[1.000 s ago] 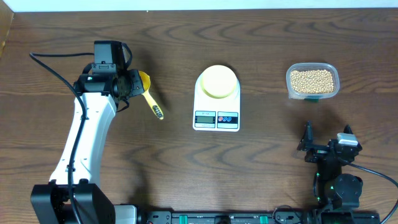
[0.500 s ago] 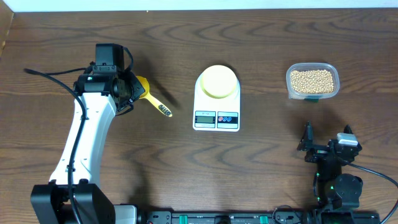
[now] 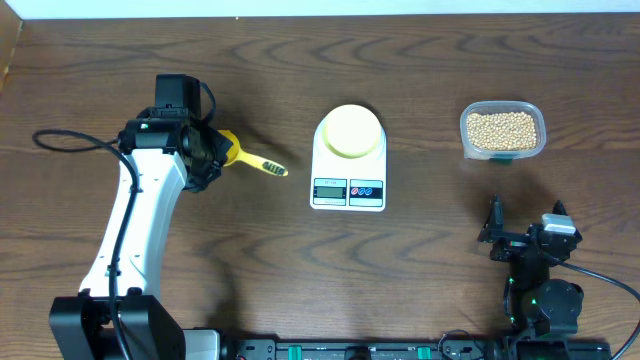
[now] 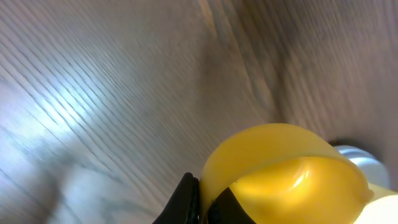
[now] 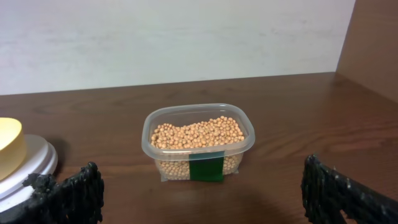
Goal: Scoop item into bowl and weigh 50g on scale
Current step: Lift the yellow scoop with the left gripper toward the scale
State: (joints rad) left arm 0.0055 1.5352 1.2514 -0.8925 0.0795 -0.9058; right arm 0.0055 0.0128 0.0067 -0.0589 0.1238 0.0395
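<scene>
On a dark wood-grain counter [image 3: 420,280], we see the left end effector [image 3: 216,150] closed tight on a bright yellow plastic scoop [image 3: 258,163]. It appears to pinch the rim of the rounded cup, and the wrist view shows the dark fingertips [image 4: 189,199] nipping the cup's edge. The slim handle juts out toward the centre of the counter. The scoop is lifted clear of the wood. At centre stands the white rounded-rectangular digital kitchen scale [image 3: 347,197], with the small round pale-yellow bowl [image 3: 350,130] sitting on its platform. That placement lets the fill be weighed as it lands, though the display is too small for us to read. The small round tan beans [image 3: 502,130] fill a clear rectangular plastic tub [image 5: 177,168] on the far right, well apart from the scoop and with the scale between them. We see no beans in the bowl. The right end effector [image 3: 526,225] waits near the front edge, facing the tub, with its jaws spread wide and nothing in them. In our judgement the work is at its opening step, with the tool in hand and no scooping begun. The next move likely calls for carrying the scoop past the scale to the tub without clipping the bowl.
</scene>
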